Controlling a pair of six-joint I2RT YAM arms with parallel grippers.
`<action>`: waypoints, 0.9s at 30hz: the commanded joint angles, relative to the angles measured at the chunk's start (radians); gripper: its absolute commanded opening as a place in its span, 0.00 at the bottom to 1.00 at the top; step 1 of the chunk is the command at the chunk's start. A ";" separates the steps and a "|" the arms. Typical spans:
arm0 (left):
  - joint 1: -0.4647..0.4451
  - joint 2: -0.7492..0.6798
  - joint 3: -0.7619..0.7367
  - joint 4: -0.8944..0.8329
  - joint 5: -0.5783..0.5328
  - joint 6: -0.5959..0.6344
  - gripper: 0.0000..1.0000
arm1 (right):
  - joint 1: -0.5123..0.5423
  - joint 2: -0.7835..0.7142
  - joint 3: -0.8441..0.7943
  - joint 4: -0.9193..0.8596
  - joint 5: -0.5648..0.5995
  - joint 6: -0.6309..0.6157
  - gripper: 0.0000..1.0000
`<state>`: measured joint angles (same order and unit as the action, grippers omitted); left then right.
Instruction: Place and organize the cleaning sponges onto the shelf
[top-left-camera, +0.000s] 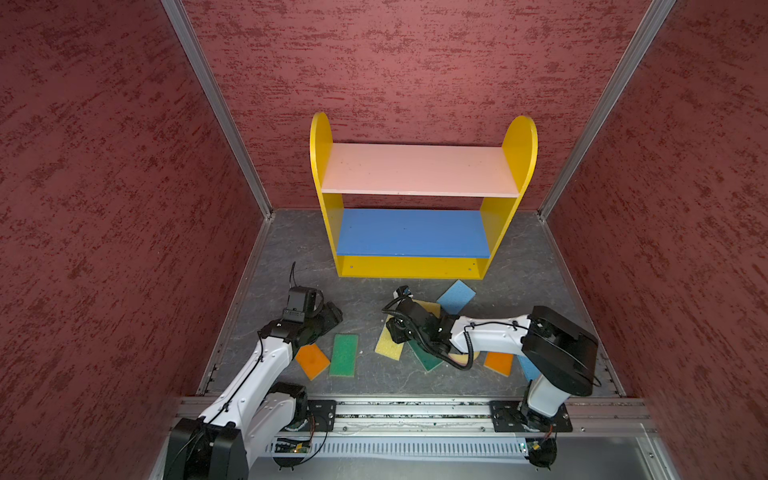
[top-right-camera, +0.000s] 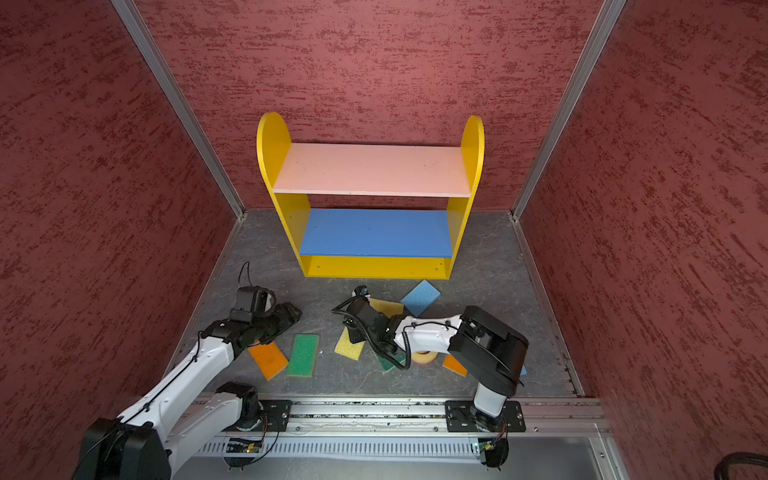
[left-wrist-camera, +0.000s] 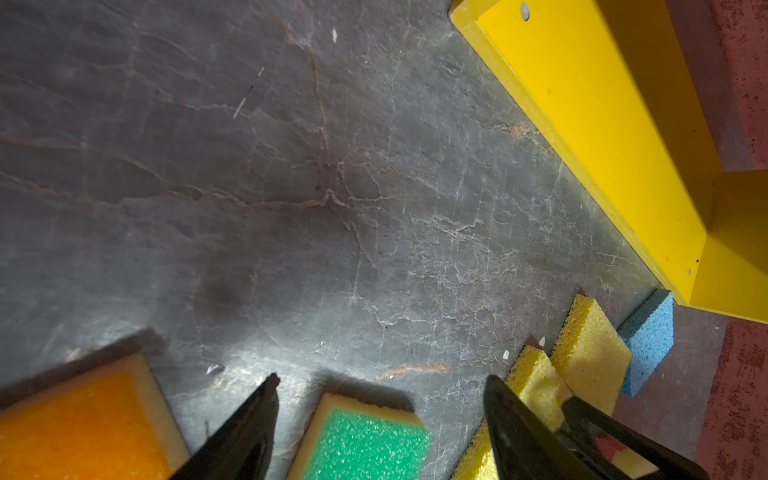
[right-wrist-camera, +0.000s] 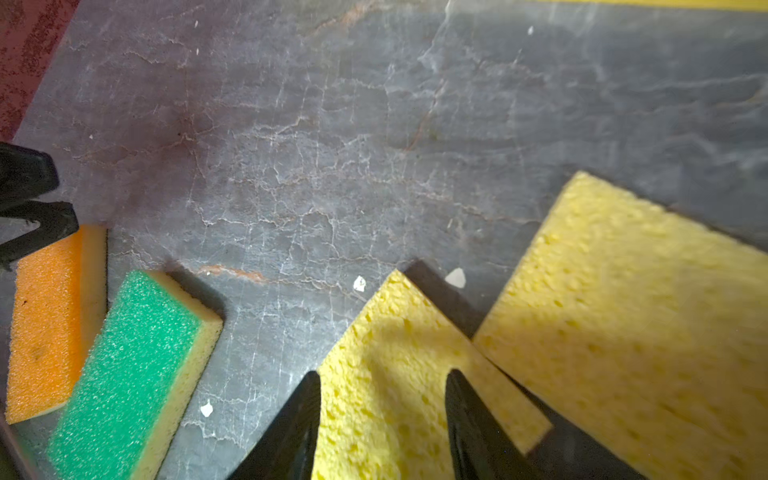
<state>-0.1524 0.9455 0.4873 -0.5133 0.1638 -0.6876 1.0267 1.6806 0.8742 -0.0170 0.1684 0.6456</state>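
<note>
1. Fingers (left-wrist-camera: 249, 428) of the left gripper (left-wrist-camera: 380, 379) are standing apart and empty above a green sponge (left-wrist-camera: 365, 444), an orange sponge (left-wrist-camera: 83, 424) just beside.
2. Fingers (right-wrist-camera: 299, 428) of the right gripper (right-wrist-camera: 382, 379) are hanging apart over a yellow sponge (right-wrist-camera: 386, 340) lying flat beneath them.
3. Other cleaning sponges (top-left-camera: 456, 296) are lying scattered on the grey surface (top-left-camera: 365, 291) in front of the three-tier shelf (top-left-camera: 328, 220).

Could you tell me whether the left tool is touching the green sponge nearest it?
Apart. Left wrist view: bare floor separates the left tool from the green sponge.
</note>
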 joint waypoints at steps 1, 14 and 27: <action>0.008 0.003 0.045 0.033 0.049 -0.008 0.77 | -0.033 -0.105 0.026 -0.167 0.106 -0.009 0.52; 0.027 0.091 0.117 0.095 0.102 -0.009 0.76 | -0.312 -0.579 -0.267 -0.453 0.198 0.173 0.70; 0.056 0.044 0.074 0.069 0.113 0.000 0.75 | -0.566 -0.618 -0.348 -0.526 0.073 0.209 0.69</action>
<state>-0.1116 1.0134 0.5789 -0.4374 0.2653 -0.6994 0.4793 1.0790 0.5434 -0.4679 0.2340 0.7967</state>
